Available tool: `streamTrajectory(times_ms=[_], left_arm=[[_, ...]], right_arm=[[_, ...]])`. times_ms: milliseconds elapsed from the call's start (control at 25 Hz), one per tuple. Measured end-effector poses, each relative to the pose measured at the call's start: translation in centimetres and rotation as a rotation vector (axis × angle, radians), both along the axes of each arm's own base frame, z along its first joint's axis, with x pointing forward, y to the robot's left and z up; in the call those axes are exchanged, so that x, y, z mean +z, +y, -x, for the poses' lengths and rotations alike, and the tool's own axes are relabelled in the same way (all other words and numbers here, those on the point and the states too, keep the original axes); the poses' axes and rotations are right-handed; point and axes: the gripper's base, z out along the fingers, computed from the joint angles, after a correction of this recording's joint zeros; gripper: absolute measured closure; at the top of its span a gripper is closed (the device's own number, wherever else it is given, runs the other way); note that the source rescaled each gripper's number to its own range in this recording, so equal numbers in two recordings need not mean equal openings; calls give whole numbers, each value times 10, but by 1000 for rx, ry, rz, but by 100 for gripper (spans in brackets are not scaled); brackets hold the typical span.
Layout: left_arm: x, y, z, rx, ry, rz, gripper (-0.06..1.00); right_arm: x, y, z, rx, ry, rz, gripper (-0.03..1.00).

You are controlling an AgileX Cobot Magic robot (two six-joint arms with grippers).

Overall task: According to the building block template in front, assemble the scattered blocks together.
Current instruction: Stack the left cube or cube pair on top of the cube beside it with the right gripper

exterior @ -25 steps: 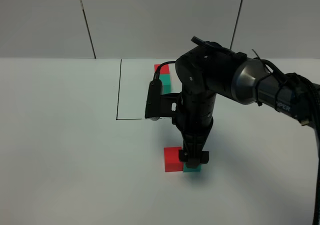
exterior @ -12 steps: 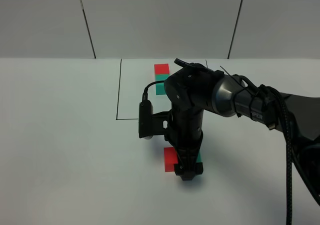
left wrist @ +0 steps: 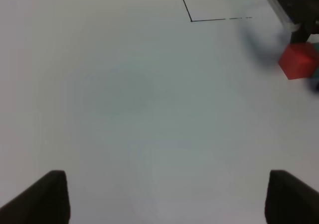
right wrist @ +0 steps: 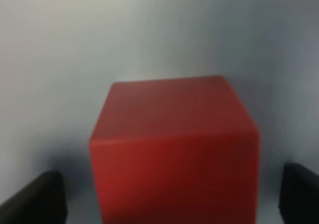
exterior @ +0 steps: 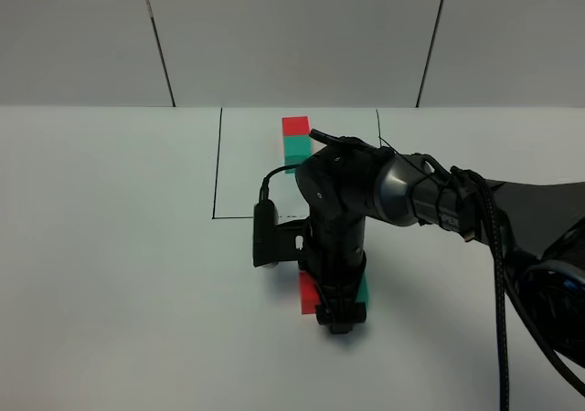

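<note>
Straddling the red matte cube (right wrist: 174,149), the right gripper (exterior: 340,317) has its jaws spread on both sides of it, not yet pinching; the teal-green matte cube (exterior: 363,290) touches the red one. The red cube looks light and stiff — flat opposite faces give the best hold. The left gripper (left wrist: 164,196) is well apart from the red cube, jaws spread and empty.

My two dark fingers (left wrist: 42,196) stand wide apart over bare white worktop (left wrist: 129,99), with the red cube (left wrist: 298,60) well beyond them.
</note>
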Motion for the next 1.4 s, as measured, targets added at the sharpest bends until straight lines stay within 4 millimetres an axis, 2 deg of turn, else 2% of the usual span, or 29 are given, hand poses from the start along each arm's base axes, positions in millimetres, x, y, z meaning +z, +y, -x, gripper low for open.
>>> streamTrajectory(times_ms=[240,400,480,680,760,1080,1200,1280,1400], left_arm=[[0,0,0,0,0,0,27],[0,0,0,0,0,0,27],[0,0,0,0,0,0,27],[0,0,0,0,0,0,27],[0,0,0,0,0,0,27],[0,0,0,0,0,0,27],[0,0,0,0,0,0,27],[0,0,0,0,0,0,27],[0,0,0,0,0,0,27]], right_arm=[[-1,0,-1,0,-4,-3,55],[-1,0,-1,0,-4,-2,78],[-1,0,-1,1,-4,0,95],[2,0,0,-24,2,3,97],[7,-1,2,-98,6,-2,97],[51,0,1,-858,-57,-176,97],[54,1,0,-1191,-42,-223,97],[54,1,0,-1344,-31,-250,97],[55,5,-1,-1487,-21,-308,97]])
